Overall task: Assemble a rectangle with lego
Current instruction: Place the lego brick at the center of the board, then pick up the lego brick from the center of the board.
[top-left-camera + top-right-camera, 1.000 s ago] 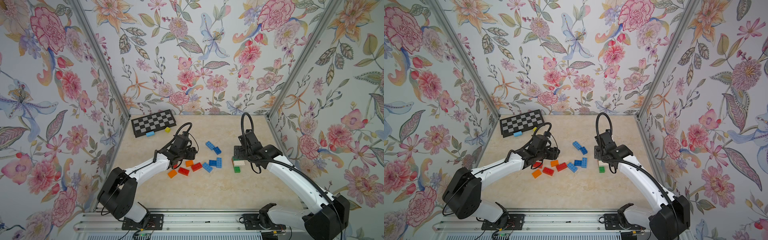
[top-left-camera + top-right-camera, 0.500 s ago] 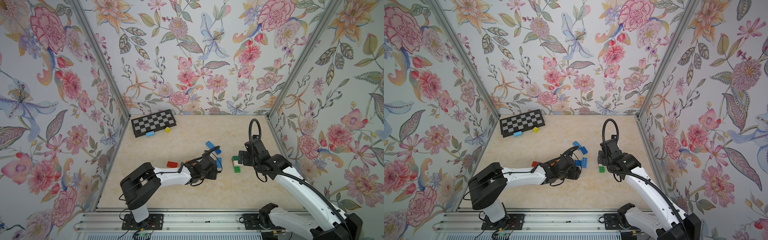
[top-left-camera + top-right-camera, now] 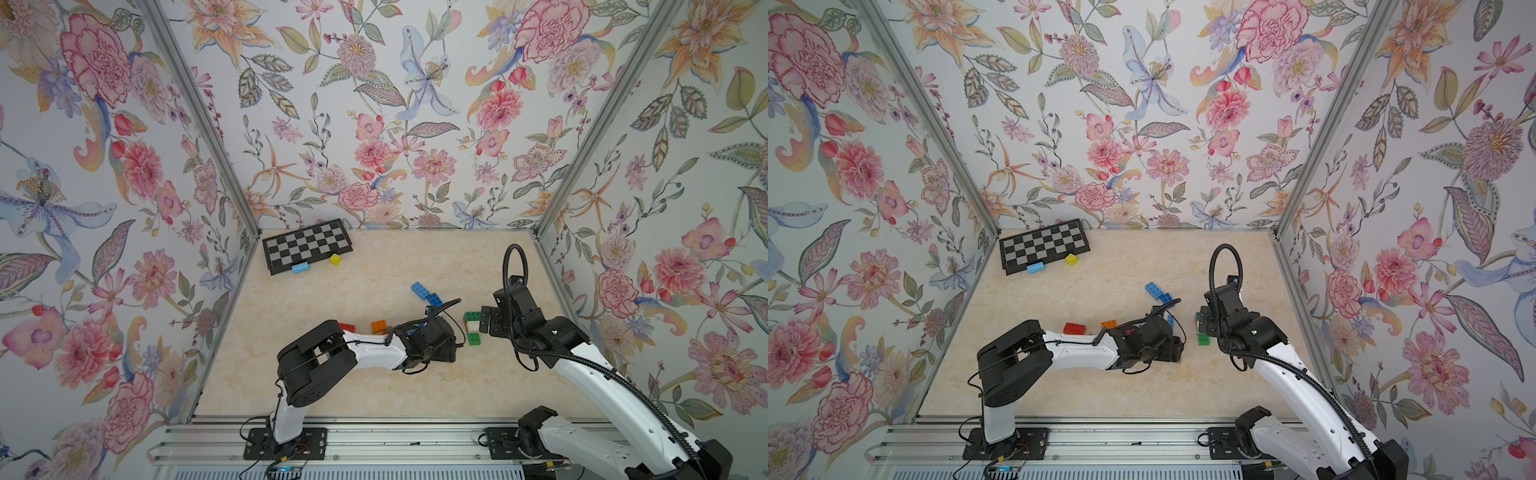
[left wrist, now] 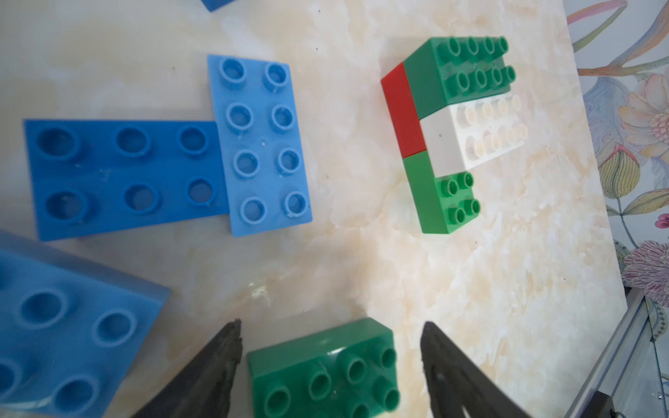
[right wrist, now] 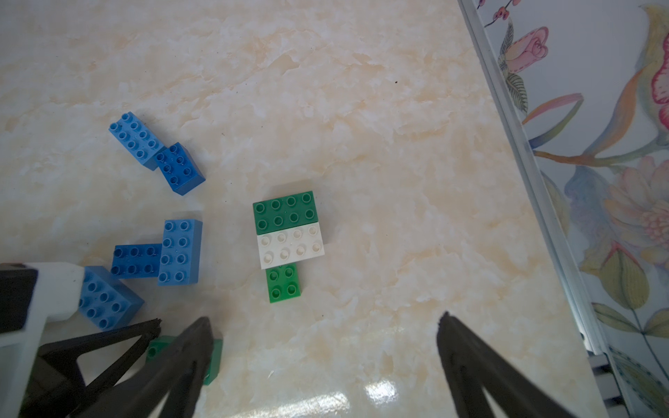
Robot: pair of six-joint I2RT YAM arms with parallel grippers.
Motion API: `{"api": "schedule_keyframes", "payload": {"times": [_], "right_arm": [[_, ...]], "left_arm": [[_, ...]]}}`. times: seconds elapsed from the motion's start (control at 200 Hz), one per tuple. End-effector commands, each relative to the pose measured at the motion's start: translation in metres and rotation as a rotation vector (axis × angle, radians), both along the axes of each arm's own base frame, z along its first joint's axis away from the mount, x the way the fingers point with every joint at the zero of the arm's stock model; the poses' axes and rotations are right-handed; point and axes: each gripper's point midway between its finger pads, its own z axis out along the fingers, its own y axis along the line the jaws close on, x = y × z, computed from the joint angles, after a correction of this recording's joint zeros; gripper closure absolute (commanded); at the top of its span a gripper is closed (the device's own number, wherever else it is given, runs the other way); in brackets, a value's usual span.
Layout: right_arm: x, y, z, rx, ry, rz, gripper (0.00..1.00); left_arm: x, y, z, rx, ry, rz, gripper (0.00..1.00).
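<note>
A green lego brick (image 4: pixel 322 372) lies on the table between the fingers of my left gripper (image 4: pixel 331 325), which is open with a gap on each side. Ahead of it stands the assembly (image 4: pixel 470 134): a green, a white and a small green brick on a red and green lower layer, seen in both top views (image 3: pixel 472 328) (image 3: pixel 1202 332). My right gripper (image 5: pixel 324 318) hangs open and empty above the table next to the assembly (image 5: pixel 289 246). Several blue bricks (image 5: pixel 179 251) lie to the left of it. My left gripper (image 3: pixel 451 345) hides the green brick in both top views.
A red brick (image 3: pixel 347 327) and an orange brick (image 3: pixel 379 326) lie behind the left arm. Two blue bricks (image 3: pixel 420 290) sit further back. A checkerboard (image 3: pixel 307 246), a light blue block (image 3: pixel 299 268) and a yellow cube (image 3: pixel 335 259) are at the back left. The right wall (image 5: pixel 525 144) is well away from the assembly.
My left arm has swung from the red and orange bricks across to the right, ending beside the assembly. The right arm has drawn back a little toward the right wall.
</note>
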Motion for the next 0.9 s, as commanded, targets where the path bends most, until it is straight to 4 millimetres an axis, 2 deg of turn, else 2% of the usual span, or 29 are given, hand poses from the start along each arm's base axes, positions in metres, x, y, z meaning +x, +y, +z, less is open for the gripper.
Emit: {"api": "schedule_keyframes", "payload": {"times": [0.0,0.1,0.175,0.27,0.4,0.46,0.48,0.55,0.701,0.896], "right_arm": [[-0.004,-0.004,-0.004,0.009,0.008,-0.025,0.00],[-0.005,-0.005,-0.003,0.016,0.006,-0.031,0.00],[-0.008,-0.004,-0.005,0.040,0.010,-0.041,0.00],[-0.016,0.001,-0.015,0.091,0.028,-0.055,0.00],[-0.030,0.014,-0.031,0.129,0.064,-0.046,0.00],[-0.037,0.024,-0.041,0.144,0.084,-0.039,0.00],[-0.040,0.027,-0.044,0.149,0.091,-0.035,0.00],[-0.051,0.043,-0.055,0.155,0.113,-0.011,0.00],[-0.069,0.076,-0.076,0.136,0.174,0.049,0.00],[-0.071,0.108,-0.105,0.114,0.262,0.121,0.00]], "left_arm": [[-0.001,-0.004,-0.004,0.015,0.001,0.012,0.15],[0.001,-0.007,0.008,-0.010,-0.017,0.001,0.14],[0.004,-0.008,0.032,-0.043,-0.066,-0.008,0.14],[0.009,-0.002,0.074,-0.085,-0.159,-0.008,0.14],[0.017,0.031,0.121,-0.095,-0.284,0.057,0.13],[0.021,0.051,0.128,-0.096,-0.315,0.104,0.05],[0.021,0.059,0.140,-0.119,-0.335,0.121,0.02],[0.025,0.083,0.140,-0.112,-0.355,0.170,0.01],[0.035,0.131,0.127,-0.057,-0.399,0.249,0.01],[0.045,0.179,0.110,-0.067,-0.417,0.318,0.01]]}}
